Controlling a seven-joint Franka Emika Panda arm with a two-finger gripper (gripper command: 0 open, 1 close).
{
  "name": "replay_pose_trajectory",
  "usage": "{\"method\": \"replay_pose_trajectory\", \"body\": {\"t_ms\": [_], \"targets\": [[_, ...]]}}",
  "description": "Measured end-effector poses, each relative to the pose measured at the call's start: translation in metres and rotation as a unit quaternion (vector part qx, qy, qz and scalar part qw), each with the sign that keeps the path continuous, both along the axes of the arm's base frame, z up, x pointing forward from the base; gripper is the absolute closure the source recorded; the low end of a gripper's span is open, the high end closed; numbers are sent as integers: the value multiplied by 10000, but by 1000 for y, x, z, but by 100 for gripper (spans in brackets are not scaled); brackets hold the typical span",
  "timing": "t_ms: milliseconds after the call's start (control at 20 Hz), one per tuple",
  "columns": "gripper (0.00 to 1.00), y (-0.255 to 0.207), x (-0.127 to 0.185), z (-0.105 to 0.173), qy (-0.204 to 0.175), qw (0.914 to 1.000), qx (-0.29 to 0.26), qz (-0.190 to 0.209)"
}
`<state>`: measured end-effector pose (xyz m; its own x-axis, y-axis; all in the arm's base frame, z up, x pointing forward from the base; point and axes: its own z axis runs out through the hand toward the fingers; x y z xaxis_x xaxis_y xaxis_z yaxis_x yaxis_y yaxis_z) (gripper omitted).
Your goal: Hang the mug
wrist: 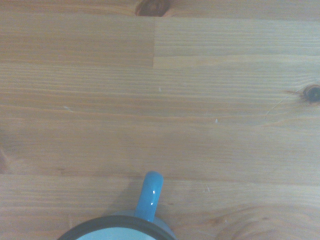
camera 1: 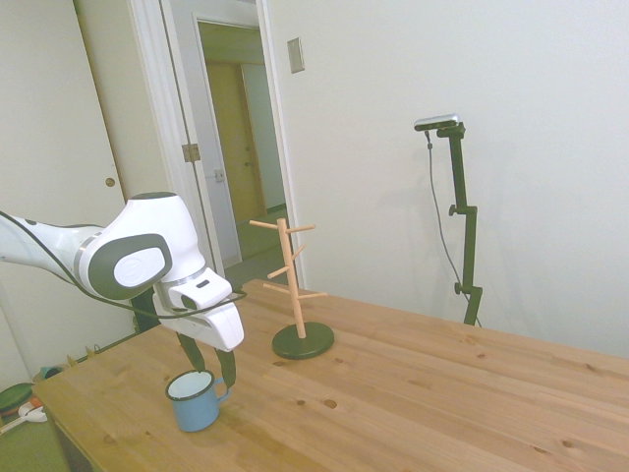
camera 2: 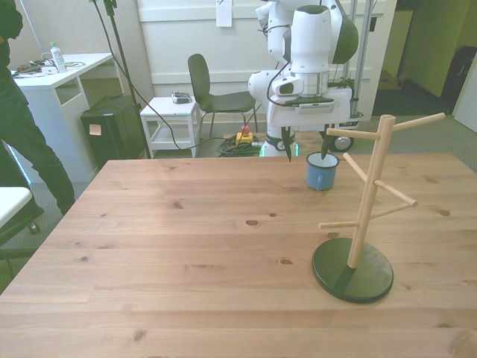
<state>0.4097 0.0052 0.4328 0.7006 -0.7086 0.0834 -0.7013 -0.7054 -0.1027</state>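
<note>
**Mug Hanging: Status at Pre-Grasp Stage**

The mug (camera 1: 195,399) stood upright on the desk (camera 1: 413,393), near the edge closest to the robot's base. Its blue loop handle (wrist: 151,194) pointed outward over bare wood in the wrist view. The wooden peg stand (camera 2: 367,209) stood on its dark round base (camera 2: 352,270), well apart from the mug, with all pegs empty.

The pincer (camera 2: 307,153) hung directly above the mug. Its fingers (camera 2: 288,148) were spread wide, one on either side of the rim, and held nothing.

Progress assessment: the task appeared to be at an early stage. The mug had not been grasped, lifted or moved toward the stand. Remaining steps, as judged from the layout: close on the mug, raise it, carry it to the stand, and thread the handle over a peg.
</note>
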Motion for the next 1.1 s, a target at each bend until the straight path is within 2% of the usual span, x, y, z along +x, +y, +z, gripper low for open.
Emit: {"method": "replay_pose_trajectory", "body": {"t_ms": [200,550,850,1100], "targets": [[0,2,1,3,1,9999,7,-118],[0,50,-7,44,-200,9997,-133,24],[0,104,-17,29,-84,9985,-331,437],[0,122,-32,5,76,9963,-466,714]]}}
